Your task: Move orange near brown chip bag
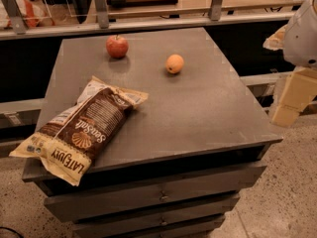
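Rightward, claw (293, 99) past table (208, 113) edge, grip unclear, orange (174, 63) apart from brown chip bag (81, 129)

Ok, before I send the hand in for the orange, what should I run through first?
1. Orange free to grasp: ok. It sits alone on the table, apart from the apple.
2. Hand in position: not ok. It hangs beyond the table's right edge, away from the orange.
3. Path from hand to orange: ok. Nothing stands between them.
4. Drop spot by the brown chip bag: ok. There is bare tabletop to its right.
5. Bag's footing: not ok. Its near end overhangs the table's front edge, so avoid nudging it.
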Action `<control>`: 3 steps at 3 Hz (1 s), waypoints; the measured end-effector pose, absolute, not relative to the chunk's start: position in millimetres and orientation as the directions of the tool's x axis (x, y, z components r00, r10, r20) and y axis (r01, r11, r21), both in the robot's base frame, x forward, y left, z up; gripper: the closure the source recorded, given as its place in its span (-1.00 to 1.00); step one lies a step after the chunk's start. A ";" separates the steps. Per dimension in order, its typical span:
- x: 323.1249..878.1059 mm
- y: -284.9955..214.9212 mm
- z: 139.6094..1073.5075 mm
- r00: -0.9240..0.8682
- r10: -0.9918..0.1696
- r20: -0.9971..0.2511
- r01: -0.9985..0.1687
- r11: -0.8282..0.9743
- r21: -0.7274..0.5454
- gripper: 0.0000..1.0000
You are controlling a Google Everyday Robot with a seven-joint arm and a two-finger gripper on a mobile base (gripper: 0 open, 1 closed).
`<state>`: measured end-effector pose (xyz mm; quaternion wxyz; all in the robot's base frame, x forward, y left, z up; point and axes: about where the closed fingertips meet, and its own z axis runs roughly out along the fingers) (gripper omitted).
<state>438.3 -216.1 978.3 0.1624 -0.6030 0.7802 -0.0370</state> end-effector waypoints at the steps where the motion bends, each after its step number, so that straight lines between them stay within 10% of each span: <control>1: 442.3 -218.0 978.8 -0.222 -0.949 -0.222 -0.922 0.279 -0.267 -1.00; 3: 483.1 -246.0 957.2 -0.293 -0.849 -0.440 -0.838 0.449 -0.310 -1.00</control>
